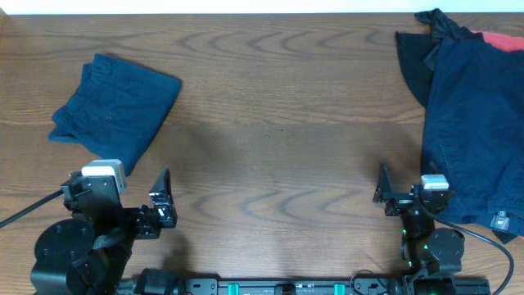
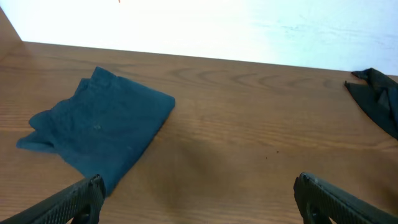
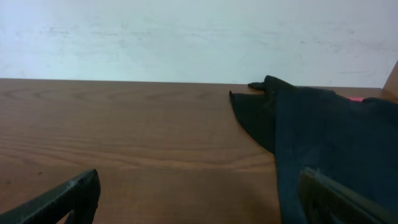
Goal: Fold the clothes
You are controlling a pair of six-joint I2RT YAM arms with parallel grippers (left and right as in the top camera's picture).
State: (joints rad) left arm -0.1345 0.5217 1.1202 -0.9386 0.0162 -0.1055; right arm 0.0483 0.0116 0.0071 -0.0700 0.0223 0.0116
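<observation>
Both sets of jaws stood open and empty: folded blue shorts lay ahead-left of the left gripper; navy shorts, heaped over a black piece and a red piece, lay at the right gripper's right, where a deep pinch could drag several layers.

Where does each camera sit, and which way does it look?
Overhead: above the table, looking straight down; left gripper and right gripper at bottom edge.
Left wrist: on left arm, looking forward over folded shorts to the wall; own fingers below.
Right wrist: same on right arm, over the dark pile.
Shared: overhead also shows shorts and pile.
</observation>
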